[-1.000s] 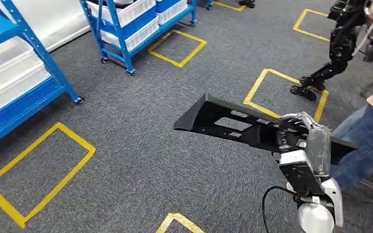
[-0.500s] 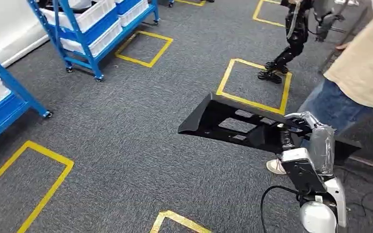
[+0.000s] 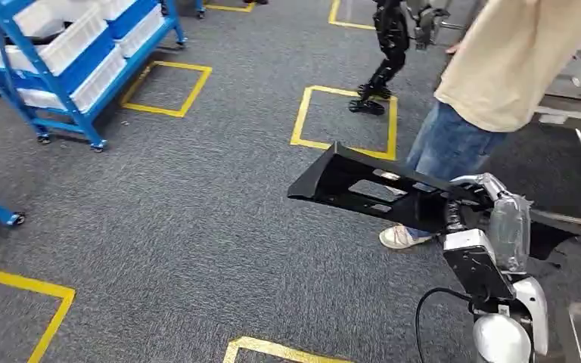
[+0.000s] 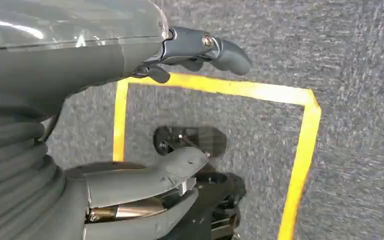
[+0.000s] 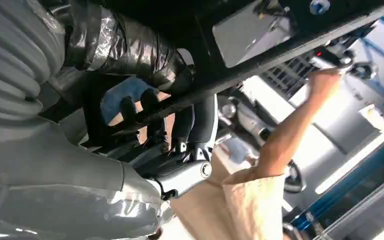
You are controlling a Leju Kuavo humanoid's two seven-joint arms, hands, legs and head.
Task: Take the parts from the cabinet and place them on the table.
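Head view: whole scene has slid leftward across the last second, so the camera (robot) is turning, not the things. The blue shelving rack [image 3: 68,68] now sits far to the left; a person in a beige top [image 3: 499,83] and a metal worktop edge [image 3: 575,113] have come in on the right. Judged: the carry leg is under way, turning from cabinet toward the worktop; placing not yet done.

The right hand [image 3: 473,198] grips the black part [image 3: 371,189], which is held out level above the grey carpet, its long end pointing left, apart from the floor. Part is a long flat black bracket with rectangular cut-outs and a tapered, angled tip.

Left wrist view: left hand [image 4: 145,170] hangs over carpet and a yellow floor marking [image 4: 300,165]; fingers apart, nothing in them.

Right wrist view: fingers [image 5: 145,107] curled round a bar of the black part (underside seen, matte, with a rectangular cut-out).
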